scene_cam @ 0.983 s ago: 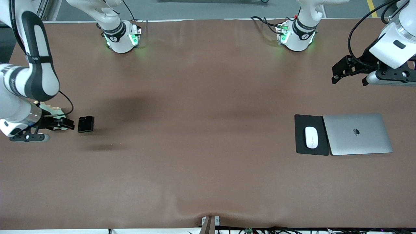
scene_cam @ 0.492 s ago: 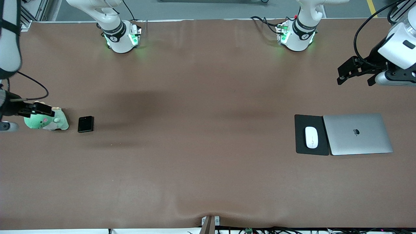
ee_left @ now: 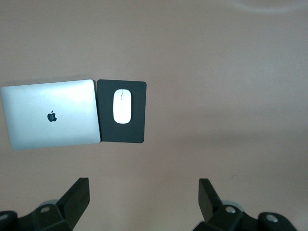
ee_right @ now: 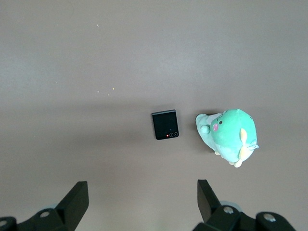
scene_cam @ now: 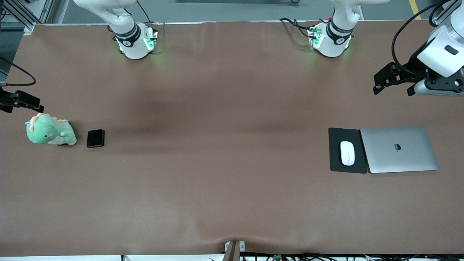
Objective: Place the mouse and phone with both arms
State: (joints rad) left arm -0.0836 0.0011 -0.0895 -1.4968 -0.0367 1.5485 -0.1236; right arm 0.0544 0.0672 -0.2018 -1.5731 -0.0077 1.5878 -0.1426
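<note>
Mouse [scene_cam: 347, 153] flat on the black pad [scene_cam: 337, 163] beside the closed laptop [scene_cam: 398, 149]; phone [scene_cam: 95, 138] flat on the tabletop [scene_cam: 224, 145] just beside a green plush [scene_cam: 49, 130], toward the right arm's end. Left gripper [scene_cam: 393, 78] raised above bare tabletop, right gripper [scene_cam: 18, 101] nearly cut off at the front view's edge. Fingers [ee_left: 74, 199] spread and empty in the left wrist view, likewise fingers [ee_right: 74, 202] in the right.

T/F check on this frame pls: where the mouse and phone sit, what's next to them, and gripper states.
1. The mouse lies on the black pad. True.
2. The laptop is open. False: its lid is shut, and it lies beside the pad.
3. The phone lies beside the green plush toy. True.
4. The right gripper is shut on the phone. False: its fingers are open and hold nothing; the phone lies on the table.
5. The left gripper is open, holding nothing. True.
</note>
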